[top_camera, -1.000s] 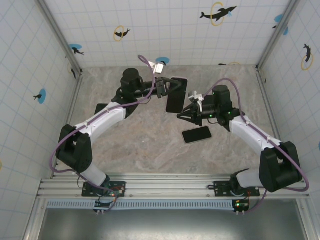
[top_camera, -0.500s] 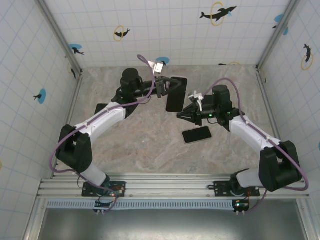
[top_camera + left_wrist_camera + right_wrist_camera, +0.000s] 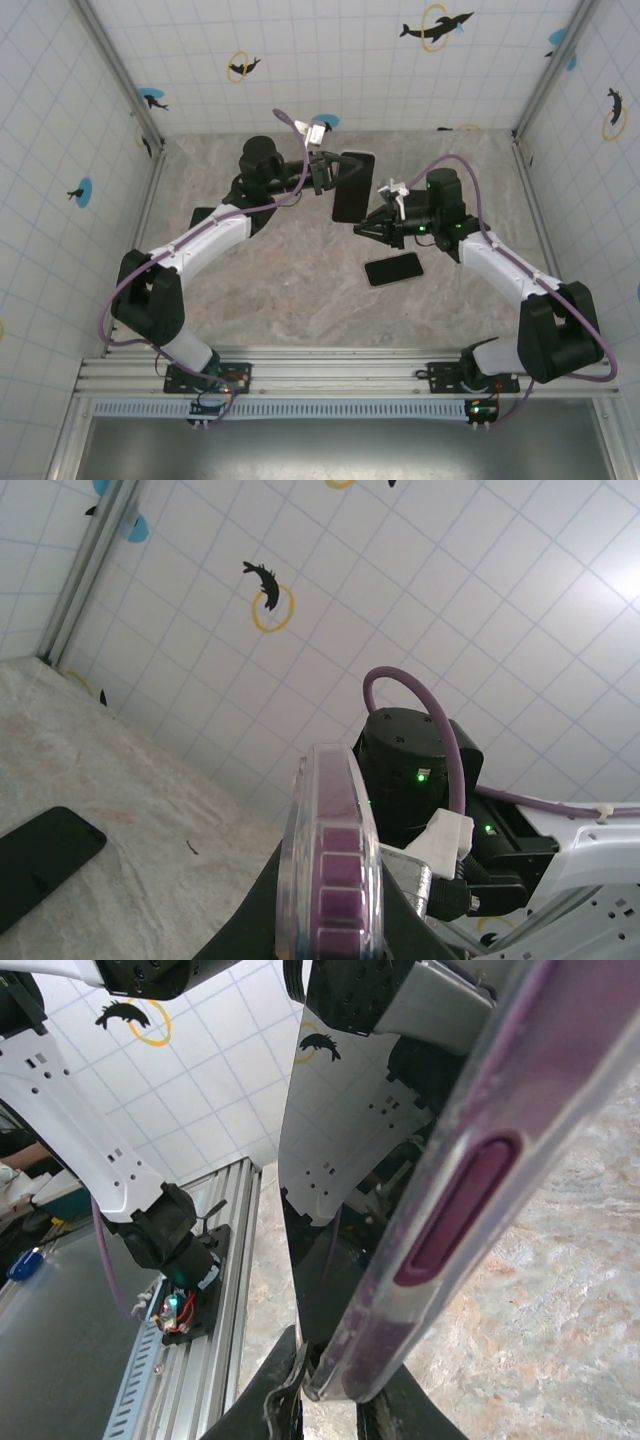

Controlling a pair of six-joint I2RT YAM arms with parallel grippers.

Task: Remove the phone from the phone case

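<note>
The phone case [image 3: 353, 187], clear with purple edges and a dark face, hangs upright above the table's middle. My left gripper [image 3: 335, 179] is shut on its upper left edge; in the left wrist view the case rim [image 3: 325, 850] stands between the left gripper's [image 3: 325, 925] dark fingers. My right gripper [image 3: 361, 228] is shut on the case's lower corner, and its own view shows the case [image 3: 450, 1210] running up from the right gripper [image 3: 335, 1405]. A black phone [image 3: 393, 269] lies flat on the table below; the left wrist view has another phone [image 3: 40, 860].
The marble table [image 3: 300, 290] is boxed in by tiled walls with dolphin stickers [image 3: 436, 28]. An aluminium rail [image 3: 340, 378] runs along the near edge by the arm bases. The right arm's body [image 3: 420, 780] stands to the right of the case.
The case and both grippers have risen slightly. The right jaws have tightened a little on the corner. The black phone on the table has not moved.
</note>
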